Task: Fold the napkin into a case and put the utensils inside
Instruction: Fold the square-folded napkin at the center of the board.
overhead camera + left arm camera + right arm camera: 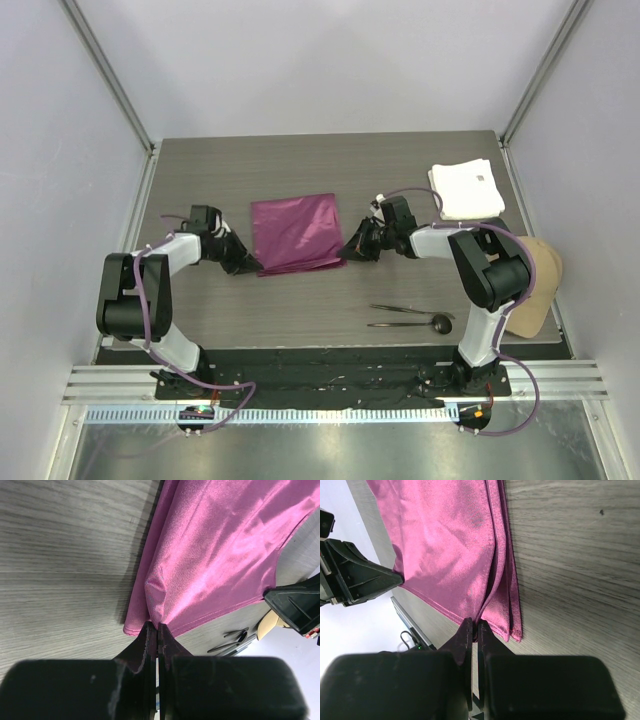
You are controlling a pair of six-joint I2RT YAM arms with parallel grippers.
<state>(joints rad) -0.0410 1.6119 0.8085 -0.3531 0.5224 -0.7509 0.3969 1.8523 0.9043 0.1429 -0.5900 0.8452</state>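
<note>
Pinching the near-left corner of the thin, shiny magenta-purple napkin [295,230], the left gripper [157,630] is seen with its black fingers pressed together on the fabric, which is drawn up into a small peak at the tips. The right gripper [474,626] is likewise clamped on the napkin's near-right corner, and several stacked layers of cloth can be made out along that side edge in the right wrist view. Both arms are stretched low and inward over the grey wood-grain table [300,160], one at each side of the cloth, so that the near edge is held between the two pairs of fingers.

The napkin itself is spread flat in the middle of the table as a roughly square folded shape, its far edge resting on the surface and some wrinkles showing near the held corners.

The utensils [405,310], two thin dark metal pieces, are laid side by side on the table near the right arm's base, apart from the napkin; the nearer one is a spoon [438,323] with a small round black head. A thick, folded white cloth [466,188] is set at the far right corner, and a tan cap [532,285] is seen at the table's right edge.
</note>
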